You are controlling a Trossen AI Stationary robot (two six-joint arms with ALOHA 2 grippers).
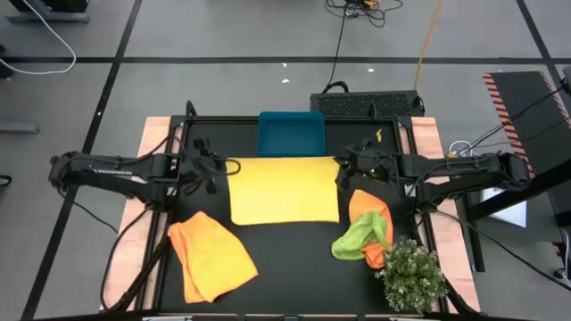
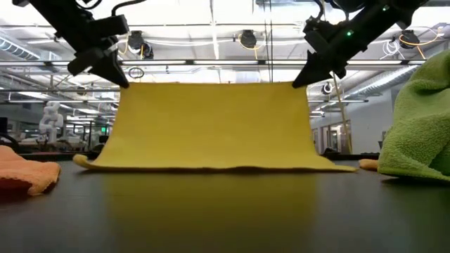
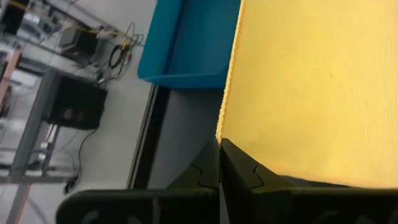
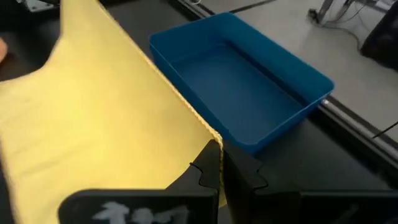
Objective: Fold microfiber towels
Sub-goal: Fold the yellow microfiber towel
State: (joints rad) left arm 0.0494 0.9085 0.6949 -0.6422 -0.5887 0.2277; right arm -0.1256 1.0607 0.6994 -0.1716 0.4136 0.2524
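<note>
Both jaw pairs are closed hard on cloth: your left gripper (image 1: 225, 167) pinches one far corner of the pale yellow towel (image 1: 284, 189), and your right gripper (image 1: 343, 168) pinches the other far corner. In each wrist view the dark fingers (image 3: 219, 163) meet with no gap showing and the yellow edge runs straight into them.

You are holding the towel's far edge up off the table (image 1: 294, 259), taut between the two grippers. The low view shows it hanging like a curtain, with its near edge lying on the surface at about the middle of the table. The lifted edge runs left to right, parallel to the table's far edge, and sits just in front of the teal tray (image 1: 291, 132), which stands at the middle of that far edge.

What matters for you now is that the free edge lies toward the near edge of the table from both grippers, each about equally far from it. My read is that the fold needs both arms to travel toward the near edge together, keeping the held edge level, so corner lands on corner.

The orange towel (image 1: 211, 255) near the left near corner and the lime green towel (image 1: 361, 235), heaped with another orange one beside the plant (image 1: 412, 273), lie clear of that path.
</note>
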